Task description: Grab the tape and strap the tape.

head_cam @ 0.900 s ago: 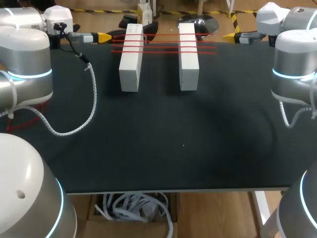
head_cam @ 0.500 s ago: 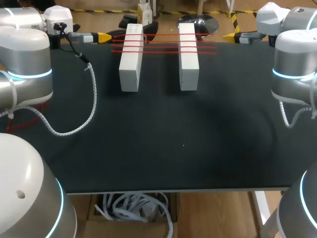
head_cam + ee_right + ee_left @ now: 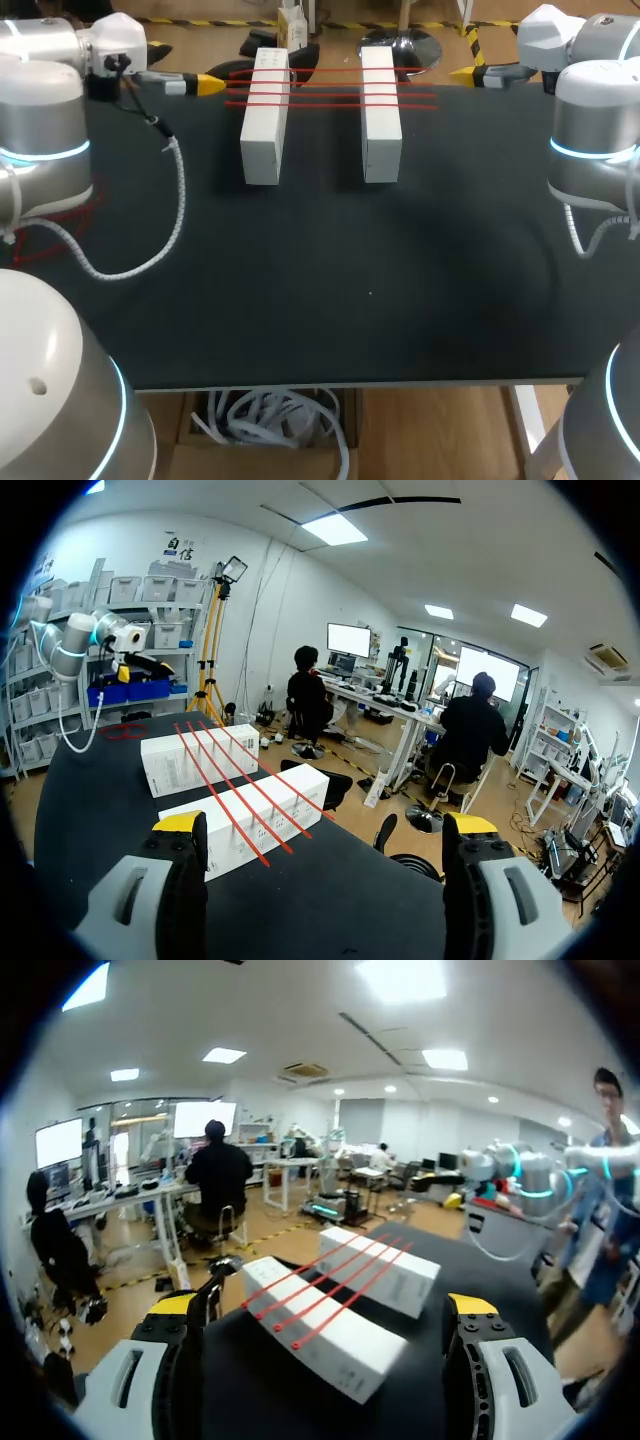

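Counter (image 3: 330, 300) surface takes up most of what we see, dark and flat, with our left arm (image 3: 45, 130) and right arm (image 3: 595, 130) coming in at its two sides and pointing along its far edge. Two white boxes (image 3: 265, 115) lie there side by side with a gap between them, apparently as posts for the strapping. Red tape (image 3: 330, 95) runs across both box tops in several parallel strands, spanning the gap and ending just past each box. We judge this leaves the ends easy to pinch from either side. Our left end effector (image 3: 208, 82) sits just beside the tape's left ends, fingers spread wide with nothing between them. Our right end effector (image 3: 468, 73) sits a little farther from the right ends, equally wide and empty. We judge the grab has not yet begun.
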`<state>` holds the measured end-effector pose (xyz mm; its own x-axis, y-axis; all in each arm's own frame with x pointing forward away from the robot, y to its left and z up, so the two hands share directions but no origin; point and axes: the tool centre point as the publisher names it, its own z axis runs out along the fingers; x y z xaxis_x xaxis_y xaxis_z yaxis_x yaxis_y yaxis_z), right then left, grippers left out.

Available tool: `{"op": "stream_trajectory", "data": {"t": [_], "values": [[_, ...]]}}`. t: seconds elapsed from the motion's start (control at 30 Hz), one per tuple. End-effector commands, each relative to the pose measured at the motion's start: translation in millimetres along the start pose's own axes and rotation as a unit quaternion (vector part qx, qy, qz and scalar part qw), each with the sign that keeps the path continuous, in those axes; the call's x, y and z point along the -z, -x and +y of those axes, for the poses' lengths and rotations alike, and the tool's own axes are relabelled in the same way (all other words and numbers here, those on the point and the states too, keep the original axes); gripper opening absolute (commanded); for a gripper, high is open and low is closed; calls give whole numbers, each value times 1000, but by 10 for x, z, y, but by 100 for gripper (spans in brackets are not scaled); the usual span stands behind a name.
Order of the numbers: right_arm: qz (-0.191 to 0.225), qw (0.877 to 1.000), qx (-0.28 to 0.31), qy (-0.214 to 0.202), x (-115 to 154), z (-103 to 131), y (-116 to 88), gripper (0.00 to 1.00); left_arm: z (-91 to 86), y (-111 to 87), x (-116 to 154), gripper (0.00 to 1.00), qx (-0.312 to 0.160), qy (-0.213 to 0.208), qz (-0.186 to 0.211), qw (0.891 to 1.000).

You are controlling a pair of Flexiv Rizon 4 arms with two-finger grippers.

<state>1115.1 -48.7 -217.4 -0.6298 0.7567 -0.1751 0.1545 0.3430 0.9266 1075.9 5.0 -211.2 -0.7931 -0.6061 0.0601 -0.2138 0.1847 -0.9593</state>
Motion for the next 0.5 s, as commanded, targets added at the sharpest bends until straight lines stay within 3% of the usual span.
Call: {"op": "stream_trajectory", "data": {"t": [0.03, 0.17, 0.5], "values": [[1, 1000, 0, -1, 7, 3, 3, 100, -15, -106, 131, 100, -49, -54, 111, 991], [1, 1000, 0, -1, 7, 3, 3, 100, -124, -341, 147, 100, -113, -75, 192, 972], [1, 1000, 0, -1, 7, 3, 3, 100, -132, -367, 140, 100, -119, -70, 197, 971]]}}
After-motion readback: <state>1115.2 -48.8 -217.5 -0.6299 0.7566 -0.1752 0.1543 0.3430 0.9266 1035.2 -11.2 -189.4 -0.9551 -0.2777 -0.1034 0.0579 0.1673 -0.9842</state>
